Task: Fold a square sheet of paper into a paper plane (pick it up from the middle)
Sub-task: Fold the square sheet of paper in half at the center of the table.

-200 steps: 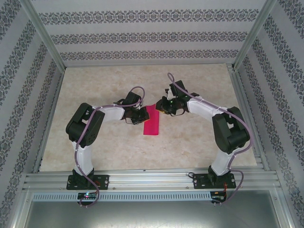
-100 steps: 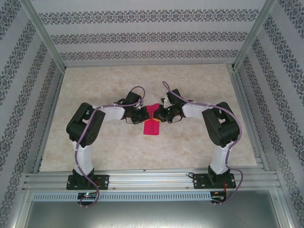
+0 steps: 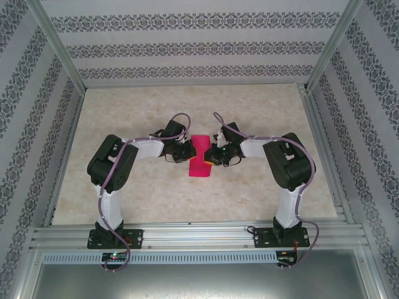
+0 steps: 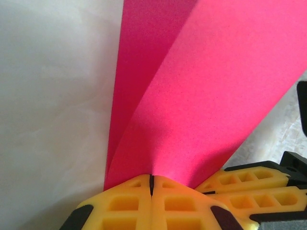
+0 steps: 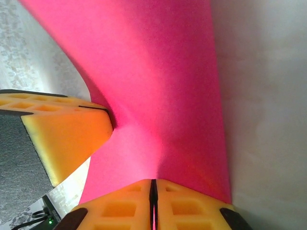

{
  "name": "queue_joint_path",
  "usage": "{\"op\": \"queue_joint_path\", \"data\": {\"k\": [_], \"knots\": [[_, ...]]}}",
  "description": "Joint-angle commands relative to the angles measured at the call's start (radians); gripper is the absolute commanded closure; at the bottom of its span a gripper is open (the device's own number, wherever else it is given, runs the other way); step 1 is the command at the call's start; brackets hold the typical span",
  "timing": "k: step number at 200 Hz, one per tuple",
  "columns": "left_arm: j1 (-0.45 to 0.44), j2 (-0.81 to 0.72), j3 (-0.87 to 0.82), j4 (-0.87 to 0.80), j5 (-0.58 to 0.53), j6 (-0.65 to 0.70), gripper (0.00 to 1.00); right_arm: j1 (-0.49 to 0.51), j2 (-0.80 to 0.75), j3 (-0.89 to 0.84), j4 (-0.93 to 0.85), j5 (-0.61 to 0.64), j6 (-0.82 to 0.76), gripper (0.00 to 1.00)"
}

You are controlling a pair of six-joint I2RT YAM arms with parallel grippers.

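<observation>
The magenta-pink sheet of paper (image 3: 199,163) is doubled over into a narrow strip at the table's middle, between the two arms. My left gripper (image 3: 187,151) is shut on its left side. In the left wrist view the yellow pads (image 4: 129,201) meet on the paper (image 4: 192,96), whose two layers fan out ahead. My right gripper (image 3: 211,155) is shut on the right side. Its pads (image 5: 182,206) close on the pink sheet (image 5: 158,81) in the right wrist view. The two grippers sit almost fingertip to fingertip. No plane shape is visible.
The marble-patterned table (image 3: 137,112) has open room all round the paper. Patterned walls and metal frame posts (image 3: 59,50) enclose it on three sides. The other arm's yellow fingers (image 4: 254,184) crowd in from the side of each wrist view.
My right arm has swung in toward the centre and its gripper has come down along the paper's right edge. The left gripper has held its place on the paper.
</observation>
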Motion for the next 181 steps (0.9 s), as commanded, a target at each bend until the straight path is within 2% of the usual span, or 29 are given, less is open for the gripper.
{"op": "queue_joint_path", "data": {"k": [1,49,121,181], "knots": [[-0.013,0.040,-0.018,-0.050,-0.025,0.020,0.98,0.003,-0.078,-0.028,0.039,-0.030,-0.004,0.88],[-0.013,0.040,-0.015,-0.051,-0.022,0.022,0.98,0.004,-0.089,-0.087,0.099,-0.071,0.019,0.91],[-0.013,0.043,-0.008,-0.059,-0.021,0.027,0.98,0.008,-0.031,-0.201,0.120,0.002,-0.030,0.91],[-0.013,0.042,-0.005,-0.064,-0.024,0.029,0.98,0.016,-0.180,-0.189,0.129,-0.064,-0.030,0.90]]}}
